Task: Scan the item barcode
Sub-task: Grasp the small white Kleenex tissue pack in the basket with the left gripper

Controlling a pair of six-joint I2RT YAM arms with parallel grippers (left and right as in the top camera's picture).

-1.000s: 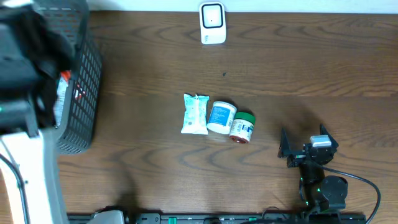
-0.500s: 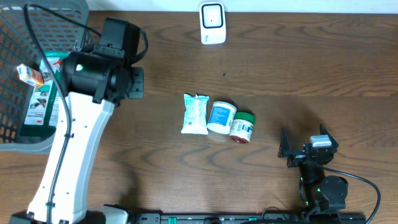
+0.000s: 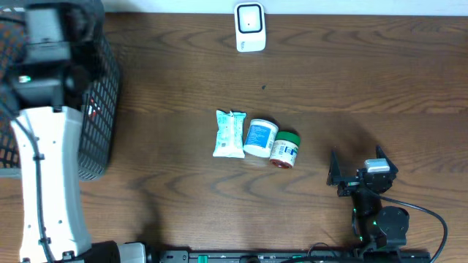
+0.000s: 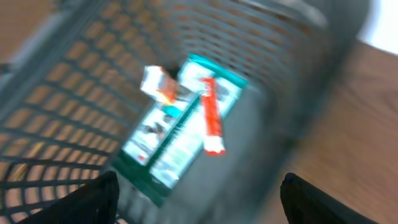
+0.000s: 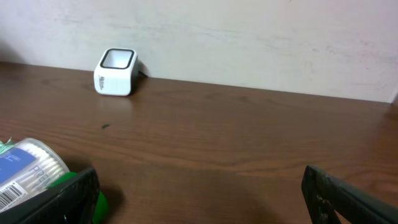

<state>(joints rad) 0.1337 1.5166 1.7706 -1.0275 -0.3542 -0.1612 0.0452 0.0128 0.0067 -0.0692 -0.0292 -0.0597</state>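
Left arm [image 3: 47, 146]: white, stretched from the near-left edge to over the basket [image 3: 102, 95], far left.
Left gripper [image 4: 199, 199]: jaws spread, empty, above a green box [image 4: 180, 130] in the basket.
Right gripper [image 5: 202, 193]: near right, level, jaws wide apart, empty.
Items: pouch [image 3: 229, 134], tub [image 3: 259, 137], jar [image 3: 285, 150], in a row at counter [image 3: 351, 80] centre.
Scanner [image 3: 249, 27]: far centre.

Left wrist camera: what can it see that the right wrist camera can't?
Only the left wrist camera looks into the dark mesh basket, where a teal box, a small white-and-orange carton and a red-and-white tube lie. Only the right wrist camera shows the white scanner by the wall and a blue-labelled tub at the lower left. Both show the brown wooden table, and each sees its own gripper, left gripper and right gripper, open with nothing between the fingers.
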